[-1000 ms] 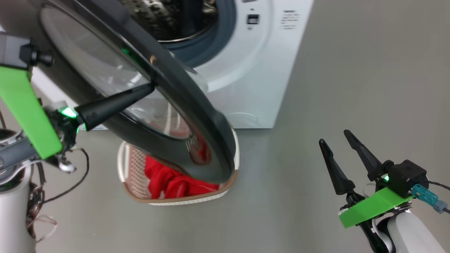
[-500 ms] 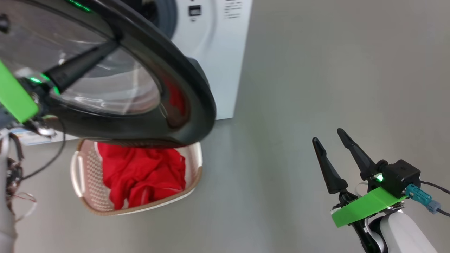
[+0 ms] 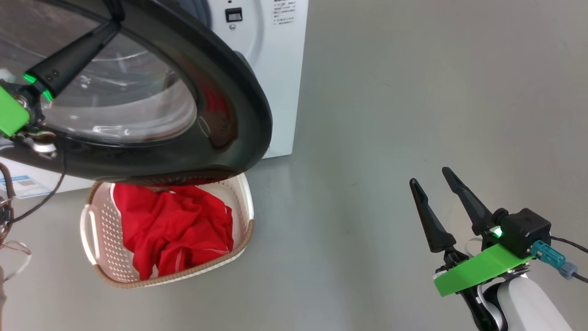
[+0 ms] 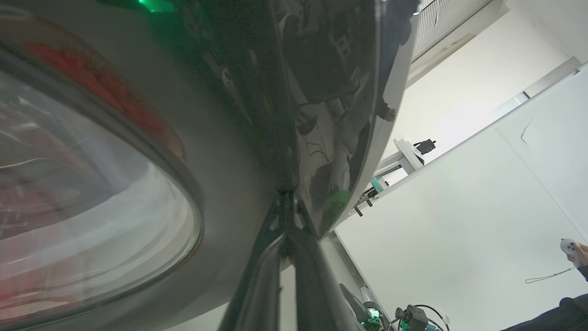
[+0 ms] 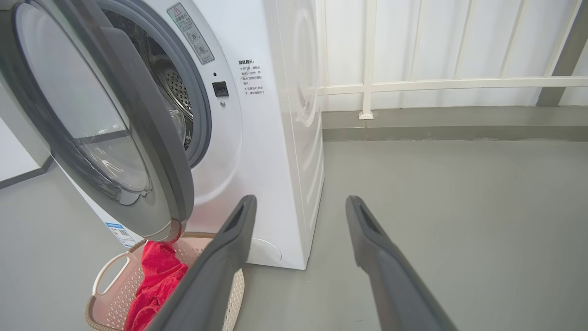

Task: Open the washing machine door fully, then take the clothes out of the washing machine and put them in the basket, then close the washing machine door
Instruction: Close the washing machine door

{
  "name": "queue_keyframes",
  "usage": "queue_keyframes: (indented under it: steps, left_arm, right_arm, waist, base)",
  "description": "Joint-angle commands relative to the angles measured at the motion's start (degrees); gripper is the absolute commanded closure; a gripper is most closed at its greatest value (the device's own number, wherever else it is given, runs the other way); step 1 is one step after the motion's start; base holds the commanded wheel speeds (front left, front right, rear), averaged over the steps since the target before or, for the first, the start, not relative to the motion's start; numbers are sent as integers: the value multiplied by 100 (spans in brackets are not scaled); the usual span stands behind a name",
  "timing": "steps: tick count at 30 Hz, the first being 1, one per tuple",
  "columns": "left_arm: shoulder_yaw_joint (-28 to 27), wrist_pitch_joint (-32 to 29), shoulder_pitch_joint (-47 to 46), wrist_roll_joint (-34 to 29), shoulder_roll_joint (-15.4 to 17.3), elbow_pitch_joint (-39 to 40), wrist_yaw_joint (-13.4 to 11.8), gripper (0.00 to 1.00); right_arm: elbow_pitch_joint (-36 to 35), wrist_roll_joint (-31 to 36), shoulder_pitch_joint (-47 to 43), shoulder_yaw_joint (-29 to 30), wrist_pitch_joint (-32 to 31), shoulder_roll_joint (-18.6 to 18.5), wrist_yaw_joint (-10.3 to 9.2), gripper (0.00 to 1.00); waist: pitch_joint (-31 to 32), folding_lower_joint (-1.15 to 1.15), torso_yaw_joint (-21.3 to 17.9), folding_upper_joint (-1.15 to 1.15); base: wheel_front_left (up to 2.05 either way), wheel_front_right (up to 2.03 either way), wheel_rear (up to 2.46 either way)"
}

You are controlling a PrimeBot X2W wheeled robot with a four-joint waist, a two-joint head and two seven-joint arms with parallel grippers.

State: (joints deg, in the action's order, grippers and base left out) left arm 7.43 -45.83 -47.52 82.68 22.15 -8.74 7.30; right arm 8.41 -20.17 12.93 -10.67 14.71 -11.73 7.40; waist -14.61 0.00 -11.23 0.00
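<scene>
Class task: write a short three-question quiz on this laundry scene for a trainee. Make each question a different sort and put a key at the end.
1. True or false: the clothes lie in the basket.
2. The right gripper is: A) open and holding nothing; B) shut on the basket's handle; C) shut on the clothes.
3. Fill in: the washing machine door stands ____, with the shut left gripper at its rim.

Key: 1 true; 2 A; 3 open.
</scene>
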Motion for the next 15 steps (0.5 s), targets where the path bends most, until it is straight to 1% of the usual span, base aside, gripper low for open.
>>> queue_keyframes:
  steps: [1,10,11,14,15]
  left_arm:
    - [-151,66,-196,73,321,136,19,100]
    - [27,332,180,225,440,276,19,100]
    - [33,386,258,244,450,299,19,85]
    - [65,528,508,291,479,367,19,57]
    - [77,558,606,326,486,379,19,45]
  right_arm:
    - [-143,65,56,-101,29,-48,9,0]
    - [-106,58,26,-95,29,-121,9,0]
    - [-100,54,15,-94,29,-134,9,0]
    - [-90,50,-24,-85,29,-166,9,0]
    - [-86,47,-39,-86,29,-177,9,0]
  waist:
    - [13,0,46,0]
    - [119,0,262,0]
    - [145,0,293,0]
    - [210,0,396,0]
    - [235,0,433,0]
  base:
    - [0,0,0]
    - [0,0,0]
    - [0,0,0]
    - [0,0,0]
    - [0,0,0]
